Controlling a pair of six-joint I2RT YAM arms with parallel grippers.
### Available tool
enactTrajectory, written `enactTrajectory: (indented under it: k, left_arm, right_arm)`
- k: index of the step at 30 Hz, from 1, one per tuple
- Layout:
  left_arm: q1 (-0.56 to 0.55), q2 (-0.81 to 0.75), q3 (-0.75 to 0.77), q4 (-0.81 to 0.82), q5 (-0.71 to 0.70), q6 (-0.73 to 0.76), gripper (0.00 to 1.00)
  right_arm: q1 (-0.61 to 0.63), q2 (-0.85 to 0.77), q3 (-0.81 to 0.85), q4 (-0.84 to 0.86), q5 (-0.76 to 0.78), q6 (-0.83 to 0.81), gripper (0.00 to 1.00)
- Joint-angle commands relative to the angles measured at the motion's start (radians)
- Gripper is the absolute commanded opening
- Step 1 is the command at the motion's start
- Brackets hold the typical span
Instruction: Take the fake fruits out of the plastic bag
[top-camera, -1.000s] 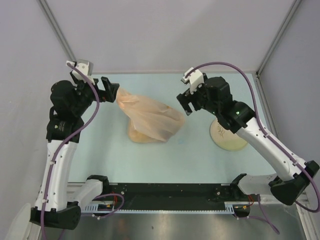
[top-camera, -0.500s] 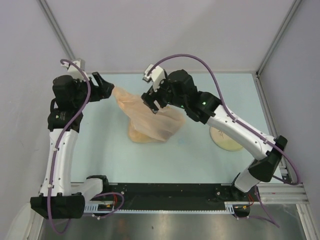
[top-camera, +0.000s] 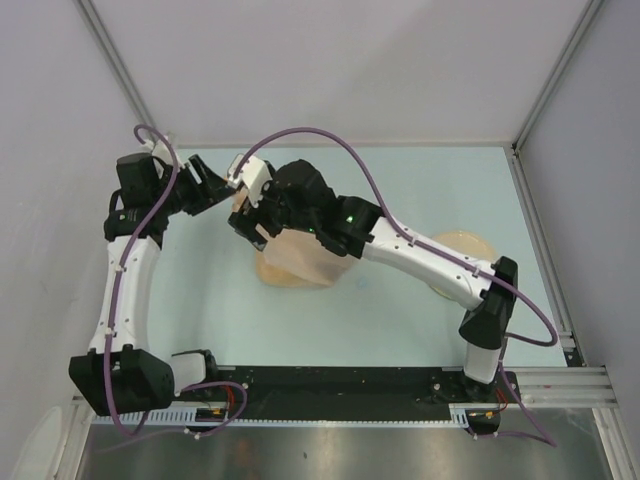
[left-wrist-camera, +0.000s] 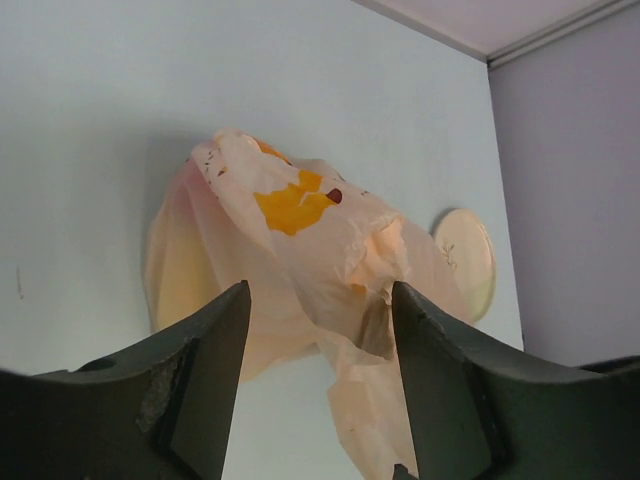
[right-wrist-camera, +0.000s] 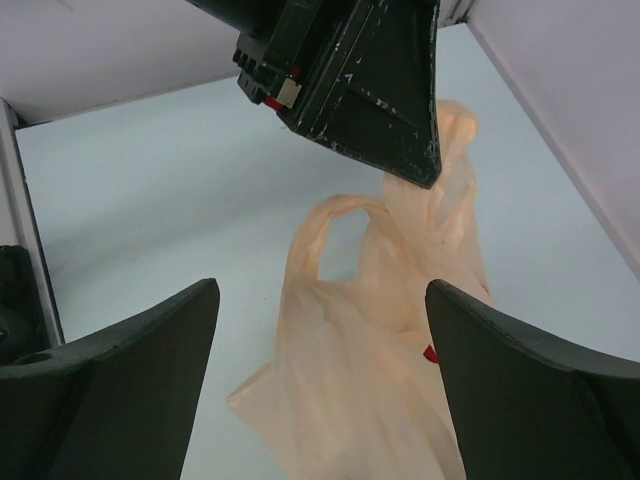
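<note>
Fruits sit inside the bag while two grippers meet at its top

The plastic bag (top-camera: 300, 262) sits on the pale blue table (top-camera: 400, 320), and its top is pulled up toward the back left. The fake fruits (left-wrist-camera: 290, 205) are inside it. Through the thin skin you can see a yellow-orange patch and a small dark red spot beside it, and the right wrist view shows a bit of red lower down. You cannot tell which fruit is which. The left gripper (left-wrist-camera: 320, 292) is closing on the bag's top edge, with crinkly plastic bunched between its two fingers. The right gripper (right-wrist-camera: 320, 290) hangs just above the bag, near one handle loop (right-wrist-camera: 335, 225). Its fingers are spread wide and hold nothing. A round cream plate (left-wrist-camera: 465, 255) with a faint drawing lies to the right of the bag.
</note>
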Motion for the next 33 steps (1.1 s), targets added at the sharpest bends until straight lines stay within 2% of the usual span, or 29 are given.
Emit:
enactTrajectory:
  k: [1,3,4,5,6,7,8,10,12,18,21,22,24,27,31,33]
  left_arm:
    - [0.007,-0.034,-0.025,0.090,0.093,-0.083,0.58]
    - [0.005,-0.022,-0.018,0.096,0.086,-0.088,0.54]
    - [0.005,-0.017,-0.016,0.102,0.084,-0.090,0.46]
    - [0.007,-0.014,-0.015,0.116,0.090,-0.091,0.38]
    - [0.007,-0.004,-0.010,0.125,0.095,-0.093,0.30]
    - [0.005,0.003,-0.010,0.134,0.096,-0.099,0.13]
    - [0.005,0.010,-0.009,0.148,0.096,-0.105,0.04]
    - [-0.002,0.046,0.010,0.165,0.095,-0.111,0.00]
    - [-0.016,0.085,0.053,0.163,0.099,-0.085,0.00]
    - [-0.113,0.351,0.370,0.149,0.135,0.119,0.00]
    - [-0.159,0.525,0.668,0.131,0.162,0.212,0.00]
    - [-0.169,0.570,0.730,0.128,0.130,0.249,0.00]
    - [-0.182,0.661,0.898,0.117,0.069,0.307,0.00]
    - [-0.182,0.718,1.062,0.128,0.000,0.360,0.00]
    - [-0.136,0.701,1.151,0.189,-0.025,0.341,0.00]
    - [-0.128,0.652,1.173,0.203,-0.036,0.349,0.00]
  right_arm:
    - [0.035,0.051,0.080,0.057,0.108,0.001,0.85]
    - [0.031,0.075,0.091,0.075,0.205,0.006,0.69]
    - [0.010,0.080,0.094,0.082,0.222,0.015,0.62]
    - [-0.001,0.084,0.097,0.088,0.240,0.036,0.47]
    - [-0.018,0.088,0.102,0.086,0.243,0.047,0.38]
    - [-0.033,0.089,0.103,0.088,0.248,0.058,0.28]
    - [-0.075,0.088,0.103,0.088,0.252,0.072,0.08]
    - [-0.125,0.081,0.112,0.089,0.249,0.112,0.00]
    - [-0.223,0.081,0.137,0.073,0.223,0.145,0.00]
    - [-0.557,0.172,0.298,0.085,0.139,0.204,0.00]
    - [-0.638,0.304,0.482,0.108,0.124,0.236,0.00]
    - [-0.670,0.333,0.523,0.120,0.114,0.239,0.00]
    - [-0.689,0.414,0.621,0.183,0.113,0.233,0.00]
    - [-0.693,0.454,0.643,0.304,0.119,0.224,0.00]
    - [-0.681,0.450,0.660,0.426,0.091,0.235,0.00]
    - [-0.660,0.450,0.680,0.434,0.090,0.247,0.00]
